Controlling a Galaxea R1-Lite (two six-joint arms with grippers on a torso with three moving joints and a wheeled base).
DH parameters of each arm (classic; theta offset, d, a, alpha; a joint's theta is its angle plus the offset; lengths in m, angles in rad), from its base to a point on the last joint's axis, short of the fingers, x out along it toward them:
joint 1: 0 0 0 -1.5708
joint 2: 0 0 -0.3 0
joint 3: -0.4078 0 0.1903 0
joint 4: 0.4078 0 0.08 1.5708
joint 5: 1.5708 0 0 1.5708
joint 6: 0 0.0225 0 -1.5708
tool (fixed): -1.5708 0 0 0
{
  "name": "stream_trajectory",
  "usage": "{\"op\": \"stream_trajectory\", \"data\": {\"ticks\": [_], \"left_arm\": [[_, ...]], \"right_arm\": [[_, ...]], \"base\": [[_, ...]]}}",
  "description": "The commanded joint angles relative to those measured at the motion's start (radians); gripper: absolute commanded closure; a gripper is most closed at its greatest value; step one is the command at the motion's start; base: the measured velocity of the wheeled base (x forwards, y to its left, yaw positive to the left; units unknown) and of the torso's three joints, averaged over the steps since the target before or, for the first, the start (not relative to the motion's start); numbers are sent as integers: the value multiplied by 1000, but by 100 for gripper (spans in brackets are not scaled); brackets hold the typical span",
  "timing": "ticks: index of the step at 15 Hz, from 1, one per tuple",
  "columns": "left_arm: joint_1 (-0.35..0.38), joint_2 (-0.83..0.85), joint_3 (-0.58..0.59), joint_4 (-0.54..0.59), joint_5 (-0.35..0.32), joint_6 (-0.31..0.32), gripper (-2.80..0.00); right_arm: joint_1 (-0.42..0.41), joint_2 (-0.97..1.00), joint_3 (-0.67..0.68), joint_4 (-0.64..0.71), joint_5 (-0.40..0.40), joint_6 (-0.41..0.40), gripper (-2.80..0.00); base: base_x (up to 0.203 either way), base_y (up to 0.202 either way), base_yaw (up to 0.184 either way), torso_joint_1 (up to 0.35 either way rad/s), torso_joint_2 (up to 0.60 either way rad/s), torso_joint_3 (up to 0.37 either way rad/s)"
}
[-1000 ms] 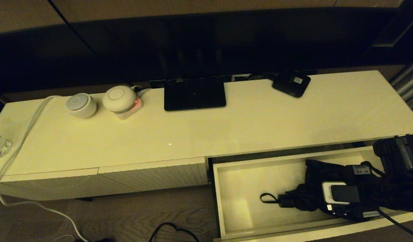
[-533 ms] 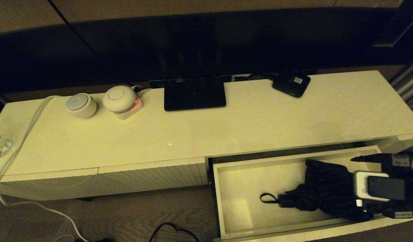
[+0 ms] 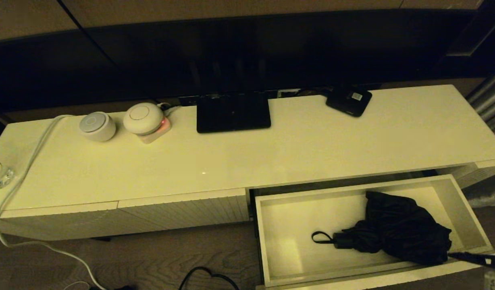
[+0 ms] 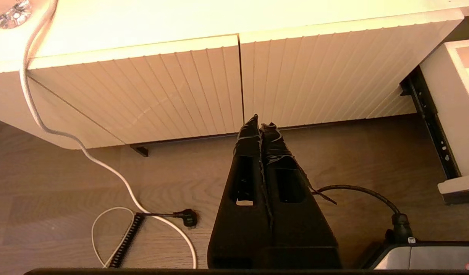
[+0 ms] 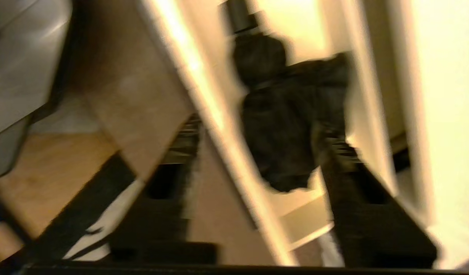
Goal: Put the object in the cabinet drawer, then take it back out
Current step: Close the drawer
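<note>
The black folding umbrella point(image 3: 396, 235) lies in the right half of the open cream cabinet drawer point(image 3: 283, 225), handle and wrist loop pointing left. Nothing holds it. My right gripper has left the drawer; in the head view only one dark fingertip point(image 3: 471, 256) shows at the drawer's front right corner. In the right wrist view my right gripper point(image 5: 257, 130) stands open, fingers wide apart and empty, with the umbrella point(image 5: 291, 114) beyond them and the drawer's front rail crossing between. My left gripper point(image 4: 261, 124) is shut and empty, parked low over the floor before the closed ribbed fronts.
On the cabinet top sit a flat black box with a white label point(image 3: 349, 100), a black stand point(image 3: 233, 112), two white round devices point(image 3: 97, 126) point(image 3: 143, 117) and a white cable point(image 3: 21, 177). More cables point(image 4: 104, 168) lie on the wooden floor.
My right gripper has pulled back out of the drawer toward the lower right, almost leaving the head view. The umbrella stays lying in the drawer, now uncovered.
</note>
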Motion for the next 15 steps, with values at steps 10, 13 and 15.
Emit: {"op": "stream_trajectory", "data": {"ticks": [10,13,15], "left_arm": [[1,0,3,0,0,0,0],[1,0,3,0,0,0,0],[1,0,3,0,0,0,0]], "right_arm": [[7,245,259,-13,88,-20,0],[-1,359,243,-34,84,-21,0],[-1,454,236,-119,80,-22,0]], "base": [[0,0,0,0,0,0],[0,0,0,0,0,0],[0,0,0,0,0,0]]}}
